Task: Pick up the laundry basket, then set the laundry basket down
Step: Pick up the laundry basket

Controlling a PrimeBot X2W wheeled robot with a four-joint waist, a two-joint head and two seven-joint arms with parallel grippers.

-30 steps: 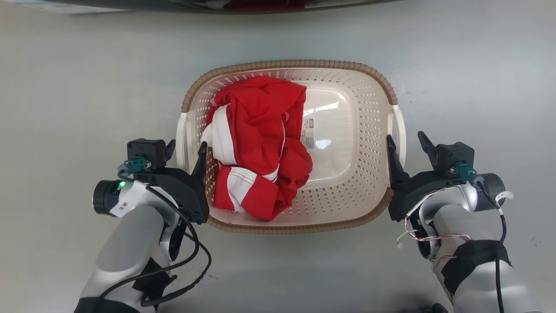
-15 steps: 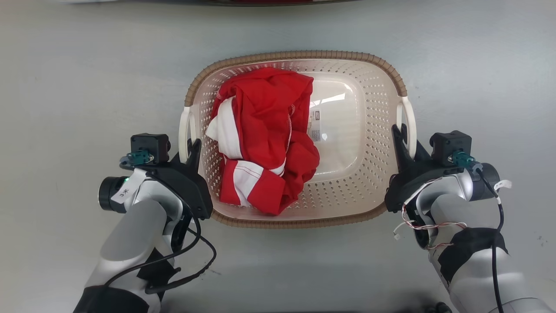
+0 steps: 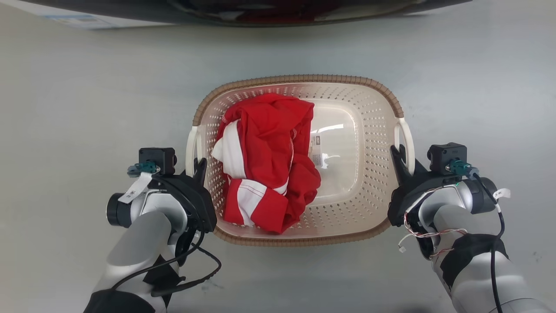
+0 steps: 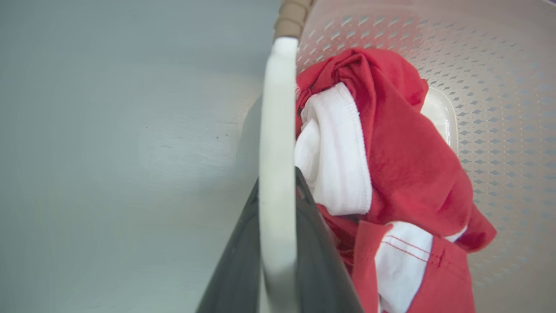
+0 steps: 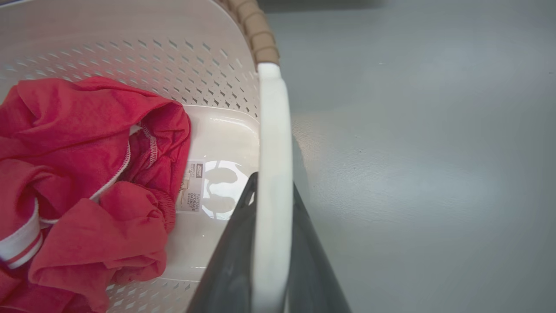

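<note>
The laundry basket [image 3: 299, 79], cream with a brown woven-look rim, sits in the middle of the head view on a grey floor. A crumpled red and white garment [image 3: 265, 161] fills its left half. My left gripper [image 3: 195, 167] is shut on the basket's left loop handle [image 3: 190, 148]. My right gripper [image 3: 402, 157] is shut on the right loop handle [image 3: 409, 141]. In the left wrist view the white handle [image 4: 278, 130] runs between my left gripper's [image 4: 278, 180] dark fingers. The right wrist view shows the other handle [image 5: 273, 130] pinched in my right gripper [image 5: 273, 182]. Whether the basket is off the floor I cannot tell.
A dark object [image 3: 260, 8] runs along the top edge of the head view, with a pale sheet [image 3: 69, 17] at its left end. Bare grey floor [image 3: 87, 108] lies on all sides of the basket.
One second ago both grippers stood open around the handles; they have since shut on them. The whole head picture has shifted downward, so the camera has moved.
</note>
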